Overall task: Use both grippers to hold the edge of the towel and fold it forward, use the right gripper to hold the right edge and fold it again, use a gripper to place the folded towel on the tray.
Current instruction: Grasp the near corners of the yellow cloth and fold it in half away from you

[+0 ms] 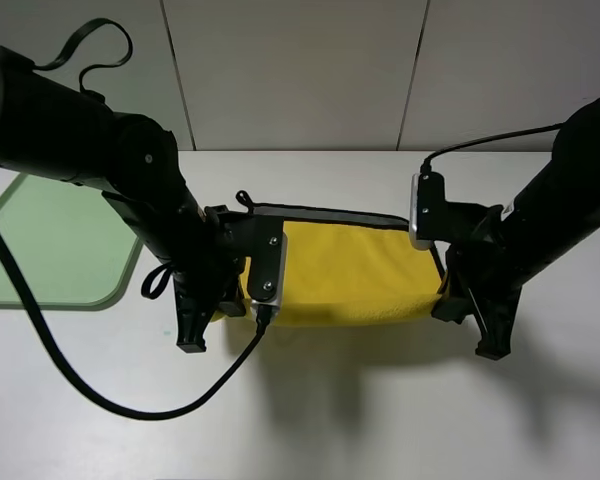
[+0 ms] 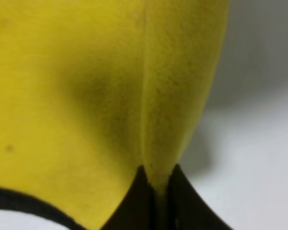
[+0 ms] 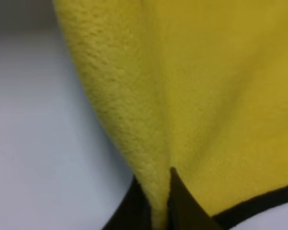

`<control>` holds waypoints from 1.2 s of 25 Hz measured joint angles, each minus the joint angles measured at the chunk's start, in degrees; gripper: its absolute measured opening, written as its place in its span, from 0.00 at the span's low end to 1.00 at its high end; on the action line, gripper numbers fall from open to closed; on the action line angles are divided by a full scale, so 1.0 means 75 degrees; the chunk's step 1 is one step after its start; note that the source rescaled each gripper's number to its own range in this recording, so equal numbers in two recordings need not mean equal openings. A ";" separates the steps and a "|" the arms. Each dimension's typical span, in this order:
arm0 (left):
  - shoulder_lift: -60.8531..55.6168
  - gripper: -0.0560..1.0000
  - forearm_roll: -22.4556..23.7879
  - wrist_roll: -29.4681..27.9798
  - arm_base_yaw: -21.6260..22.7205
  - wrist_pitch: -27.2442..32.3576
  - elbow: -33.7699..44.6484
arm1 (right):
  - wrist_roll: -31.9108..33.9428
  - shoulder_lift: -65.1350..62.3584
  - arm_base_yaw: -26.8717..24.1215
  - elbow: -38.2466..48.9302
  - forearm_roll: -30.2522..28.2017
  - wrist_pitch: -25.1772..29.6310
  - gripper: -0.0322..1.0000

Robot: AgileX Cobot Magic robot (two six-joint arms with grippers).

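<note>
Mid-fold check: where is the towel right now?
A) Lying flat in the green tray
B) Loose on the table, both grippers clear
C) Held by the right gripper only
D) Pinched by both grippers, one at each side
D: the wrist views show the left gripper and the right gripper each clamped on yellow cloth. In the high view the towel spans between them, off the tray.

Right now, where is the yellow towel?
In the high view the towel sits mid-table, stretched between the left arm and the right arm, each side pinched in shut jaws. The green tray lies further to its left.
</note>
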 joint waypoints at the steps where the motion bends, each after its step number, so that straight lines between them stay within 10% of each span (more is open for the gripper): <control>1: -0.0039 0.05 0.0000 0.0000 0.0000 0.0042 0.0000 | 0.0070 -0.0172 0.0000 0.0000 0.0007 0.0168 0.03; 30: -0.2269 0.05 0.0084 0.0000 0.0000 0.1366 0.0000 | 0.0919 -0.2292 0.0000 0.0001 0.0605 0.2254 0.03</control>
